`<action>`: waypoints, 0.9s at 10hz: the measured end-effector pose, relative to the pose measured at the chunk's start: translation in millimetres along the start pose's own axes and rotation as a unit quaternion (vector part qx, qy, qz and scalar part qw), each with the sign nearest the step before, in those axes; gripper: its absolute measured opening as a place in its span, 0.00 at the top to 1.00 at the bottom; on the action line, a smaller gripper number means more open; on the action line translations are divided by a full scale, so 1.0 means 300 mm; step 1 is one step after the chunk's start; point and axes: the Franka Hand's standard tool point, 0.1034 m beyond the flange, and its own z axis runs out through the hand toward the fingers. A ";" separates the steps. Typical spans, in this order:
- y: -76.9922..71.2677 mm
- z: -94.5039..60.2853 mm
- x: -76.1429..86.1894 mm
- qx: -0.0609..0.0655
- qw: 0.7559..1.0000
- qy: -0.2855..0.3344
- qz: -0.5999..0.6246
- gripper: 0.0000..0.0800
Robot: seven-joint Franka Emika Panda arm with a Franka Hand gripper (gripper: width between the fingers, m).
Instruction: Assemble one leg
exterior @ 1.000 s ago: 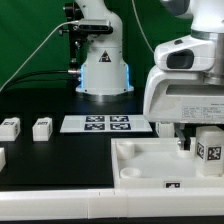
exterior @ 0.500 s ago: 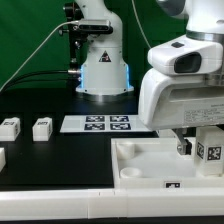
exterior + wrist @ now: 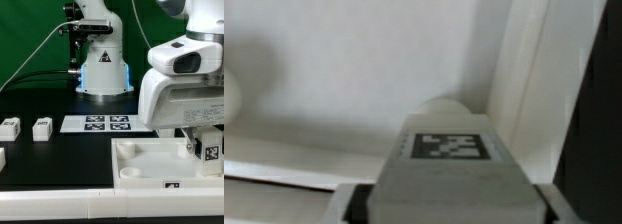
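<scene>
My gripper (image 3: 202, 148) is shut on a white leg (image 3: 210, 152) with a black-and-white tag on its face. It holds the leg upright inside the large white tray-like piece (image 3: 140, 160), near the corner at the exterior view's right. In the wrist view the leg (image 3: 450, 150) fills the middle between my two dark fingers (image 3: 359, 203), and its tip points into the tray's inner corner (image 3: 491, 85). Whether the tip touches the tray floor cannot be told. Two more legs (image 3: 9, 127) (image 3: 41, 128) lie on the black table at the exterior view's left.
The marker board (image 3: 96, 124) lies flat behind the tray. A white and blue robot base (image 3: 103, 68) stands at the back. Another white piece (image 3: 2, 158) shows at the left edge. The arm's big white housing (image 3: 182, 95) hangs over the tray.
The arm has shifted slightly toward the exterior view's left. The loose legs have not moved.
</scene>
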 end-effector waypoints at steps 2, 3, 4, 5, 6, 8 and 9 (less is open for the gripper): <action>-0.003 0.001 0.000 0.002 1.000 0.001 0.026 0.64; -0.007 0.003 -0.002 0.003 0.992 0.003 0.129 0.64; -0.009 0.003 -0.004 0.001 0.981 0.004 0.195 0.64; -0.009 0.003 -0.004 0.003 0.967 0.003 0.256 0.64; -0.010 0.003 -0.004 0.004 0.944 0.003 0.331 0.64; -0.012 0.004 -0.005 0.007 0.891 0.000 0.455 0.64; -0.013 0.004 -0.005 0.007 0.867 0.000 0.499 0.64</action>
